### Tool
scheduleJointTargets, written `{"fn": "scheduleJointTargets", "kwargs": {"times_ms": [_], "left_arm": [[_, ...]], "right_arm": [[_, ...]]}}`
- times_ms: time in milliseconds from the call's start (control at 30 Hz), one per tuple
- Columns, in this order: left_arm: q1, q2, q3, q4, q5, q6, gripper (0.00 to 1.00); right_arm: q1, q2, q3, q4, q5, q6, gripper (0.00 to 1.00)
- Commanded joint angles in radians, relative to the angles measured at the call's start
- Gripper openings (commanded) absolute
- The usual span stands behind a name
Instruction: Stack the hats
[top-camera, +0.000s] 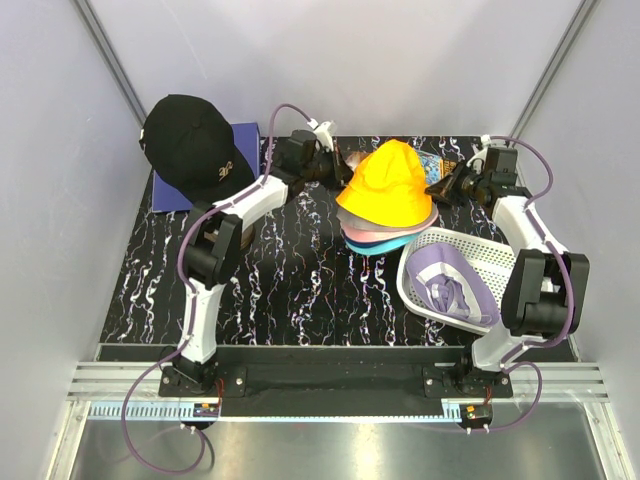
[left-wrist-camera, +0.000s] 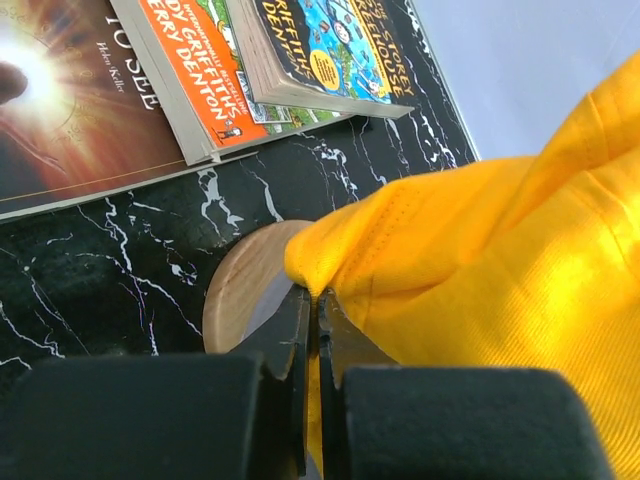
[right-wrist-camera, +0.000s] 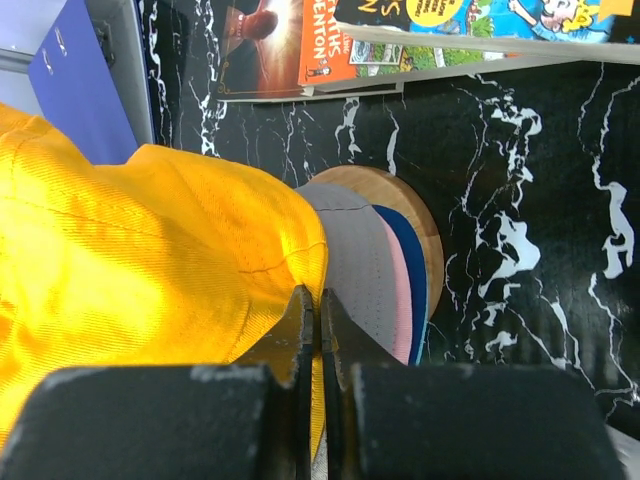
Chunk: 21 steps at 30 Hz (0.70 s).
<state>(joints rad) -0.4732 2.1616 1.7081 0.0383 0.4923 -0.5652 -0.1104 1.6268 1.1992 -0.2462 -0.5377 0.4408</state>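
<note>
Stack: we found the orange hat (top-camera: 388, 185) uppermost at mid-table, capping the lower hats (top-camera: 378, 240), whose pink, lavender and teal brims showed beneath its near edge.
Stack base: a round wooden disc (right-wrist-camera: 405, 195) lay under the pile on the black marbled table (top-camera: 290, 280).
Left gripper (left-wrist-camera: 316, 300): clenched on the brim of the orange hat at its rear left side; we saw yellow-orange fabric pinched between the closed jaws.
Right gripper (right-wrist-camera: 318, 300): likewise clamped on the same brim at the opposite side, above the lower hats' grey-lavender, pink and blue edges.
Basket: the white perforated basket (top-camera: 470, 243) lay at the right of the table, just beside the right arm and near the pile; it stood upright, set at an angle.
Basket contents: we saw one lavender hat (top-camera: 450, 285) inside, its white lining showing.
Black cap (top-camera: 190, 145): it sat raised at the left rear, above a blue folder (top-camera: 245, 135); we could not tell what carried it.
Books (left-wrist-camera: 200, 60): several lay flat along the rear edge, behind the pile.
</note>
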Motion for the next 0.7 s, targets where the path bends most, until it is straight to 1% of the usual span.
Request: {"fn": "scheduleJointTargets", "kwargs": {"times_ms": [0,33,67,100,167,200,267,300,367,400,433,500,533,667], "left_arm": [[0.039,-0.048,0.099,-0.126,-0.135,0.010,0.19],[0.042,-0.058,0.114,-0.129,-0.138,0.001,0.27],[0.048,-0.081,0.126,-0.132,-0.143,-0.008,0.37],[0.050,-0.097,0.143,-0.146,-0.153,-0.024,0.59],[0.053,-0.132,0.145,-0.164,-0.195,-0.036,0.70],[0.054,-0.176,0.133,-0.178,-0.205,-0.044,0.78],[0.053,-0.224,0.104,-0.186,-0.236,-0.053,0.81],[0.053,-0.268,0.084,-0.187,-0.245,-0.083,0.81],[0.054,-0.316,0.000,-0.169,-0.247,-0.142,0.82],[0.053,-0.351,-0.036,-0.151,-0.232,-0.166,0.82],[0.053,-0.365,-0.100,-0.129,-0.181,-0.192,0.79],[0.053,-0.399,-0.169,-0.043,-0.115,-0.268,0.76],[0.047,-0.407,-0.221,-0.022,-0.104,-0.283,0.74],[0.033,-0.431,-0.300,0.029,-0.057,-0.341,0.74]], "right_arm": [[-0.029,-0.047,0.017,-0.094,0.127,-0.056,0.00],[-0.029,-0.048,0.023,-0.093,0.122,-0.053,0.00],[-0.029,-0.056,0.031,-0.093,0.110,-0.053,0.00],[-0.029,-0.061,0.040,-0.090,0.105,-0.050,0.00],[-0.029,-0.071,0.045,-0.077,0.087,-0.043,0.00],[-0.029,-0.074,0.046,-0.073,0.081,-0.039,0.00],[-0.029,-0.084,0.039,-0.051,0.062,-0.024,0.00],[-0.029,-0.087,0.034,-0.045,0.058,-0.019,0.00],[-0.029,-0.094,0.022,-0.027,0.042,-0.013,0.00],[-0.029,-0.096,0.017,-0.019,0.039,-0.010,0.00],[-0.029,-0.099,0.014,-0.016,0.033,-0.010,0.00],[-0.029,-0.110,0.000,-0.008,0.030,-0.010,0.00],[-0.029,-0.113,-0.006,-0.007,0.030,-0.010,0.00],[-0.029,-0.130,-0.024,-0.001,0.021,-0.008,0.00]]}}
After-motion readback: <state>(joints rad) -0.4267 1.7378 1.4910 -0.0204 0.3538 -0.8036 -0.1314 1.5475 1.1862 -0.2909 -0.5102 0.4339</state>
